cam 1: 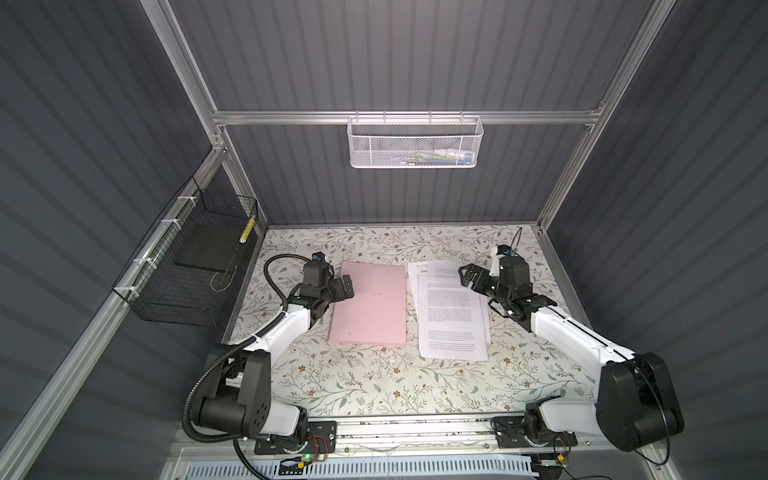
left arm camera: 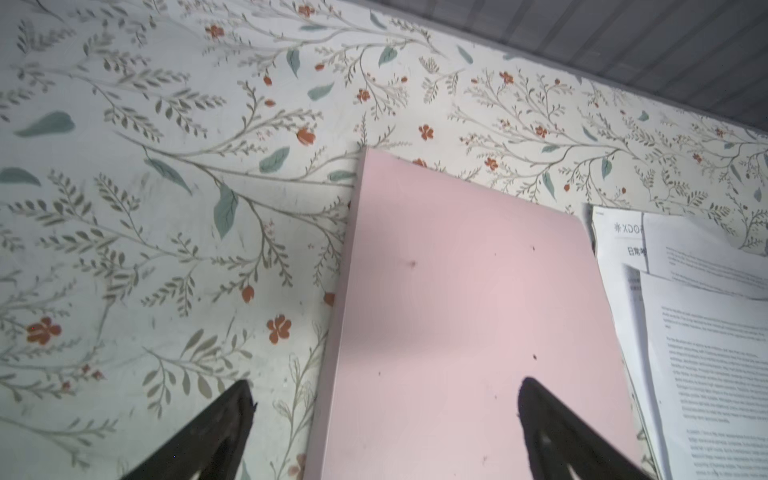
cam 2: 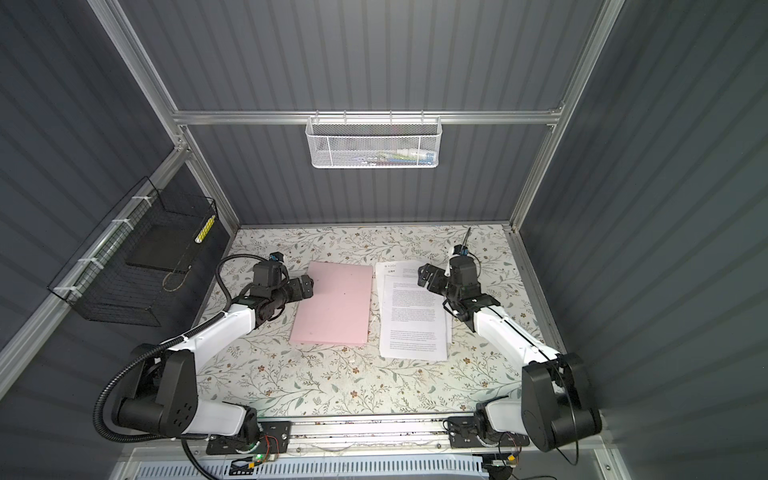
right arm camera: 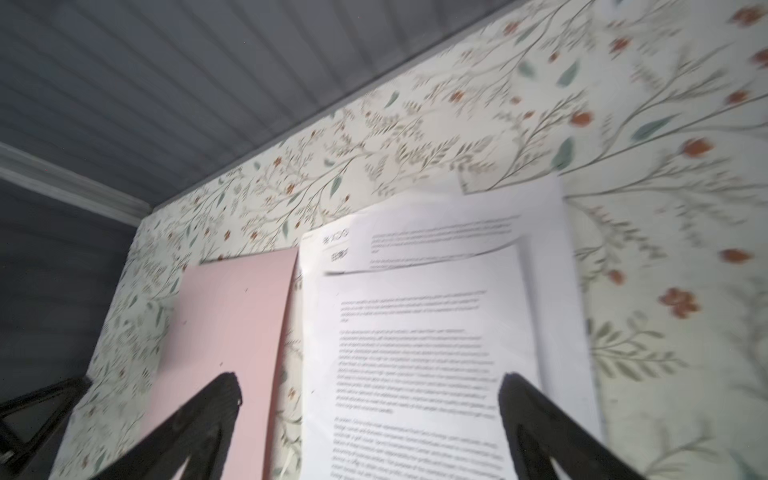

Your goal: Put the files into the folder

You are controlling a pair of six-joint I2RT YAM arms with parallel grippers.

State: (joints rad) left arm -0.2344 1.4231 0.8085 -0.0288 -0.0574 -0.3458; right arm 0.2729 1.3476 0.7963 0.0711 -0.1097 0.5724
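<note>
A pale pink folder lies closed and flat near the middle of a floral-patterned table. Just to its right lie the files, a loosely fanned stack of white sheets printed with small black text. A sheet with a header logo peeks out at the far end, and a narrow strip of table shows between the stack and the folder.

The left gripper sits over the folder's far left edge, jaws spread wide and holding nothing. It does not touch the cover. The right gripper hangs above the far end of the files, jaws equally wide and empty.

A black wire basket on the left wall holds a dark slab. A white mesh basket hangs on the back rail.
</note>
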